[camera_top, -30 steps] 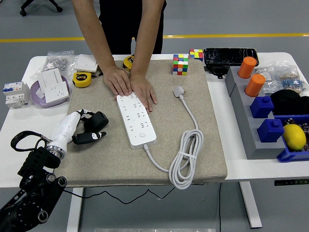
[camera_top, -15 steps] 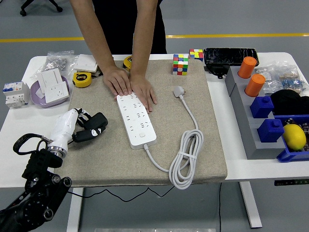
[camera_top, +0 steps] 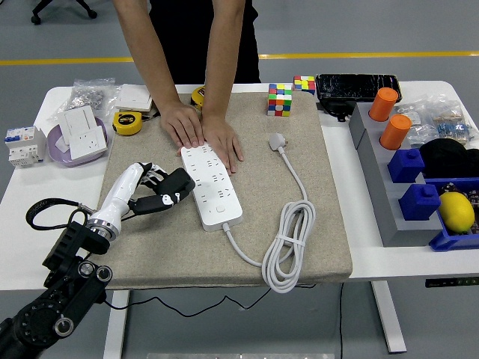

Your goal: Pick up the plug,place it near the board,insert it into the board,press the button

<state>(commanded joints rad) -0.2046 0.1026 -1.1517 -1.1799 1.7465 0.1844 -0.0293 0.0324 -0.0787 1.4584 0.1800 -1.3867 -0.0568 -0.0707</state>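
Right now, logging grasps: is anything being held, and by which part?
The left hand grasps the black plug. The person's hands press flat on the power strip at its far end.

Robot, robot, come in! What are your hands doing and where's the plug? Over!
Left hand holding the black plug, beside the power strip. Right hand out of view. Person's hands pressing down the strip's far end.

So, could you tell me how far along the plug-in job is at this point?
Only the pick-up looks done: the plug is held in the left hand, not yet in the power strip, which a person's hands hold steady. The left hand hovers beside the strip. Placing, inserting and pressing the button all remain.
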